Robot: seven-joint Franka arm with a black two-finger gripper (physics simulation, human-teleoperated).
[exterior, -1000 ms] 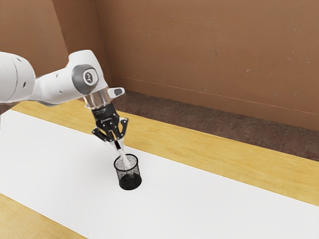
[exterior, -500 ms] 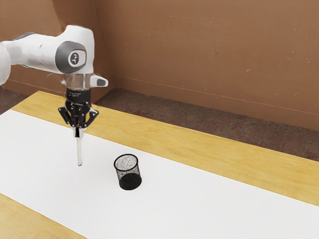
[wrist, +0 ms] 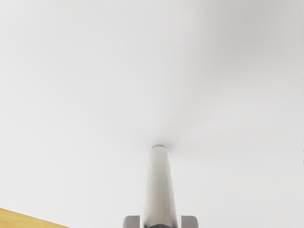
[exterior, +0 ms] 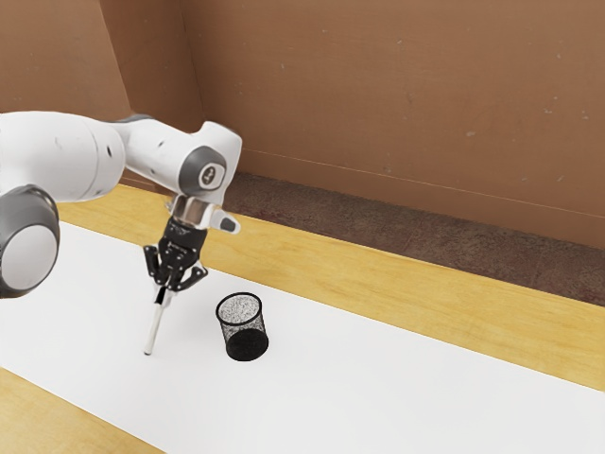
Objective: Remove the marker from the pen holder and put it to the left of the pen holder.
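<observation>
Lowered and tilted since earlier, the marker (exterior: 154,331), clamped in the jaws, was outside the pen holder (exterior: 246,342), toward the exterior view's left. The wrist view showed its tip (wrist: 159,147) near the white surface (wrist: 76,95).

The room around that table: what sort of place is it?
Probably a simulated robotics lab or test room: a white robot arm reaches over a wooden table topped with a white sheet, beside plain brown walls.

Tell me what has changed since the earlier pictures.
The marker has left the pen holder for the exterior view's left, and has since come lower and tilted. The gripper, shut on it, moved along. The pen holder stayed put.
</observation>
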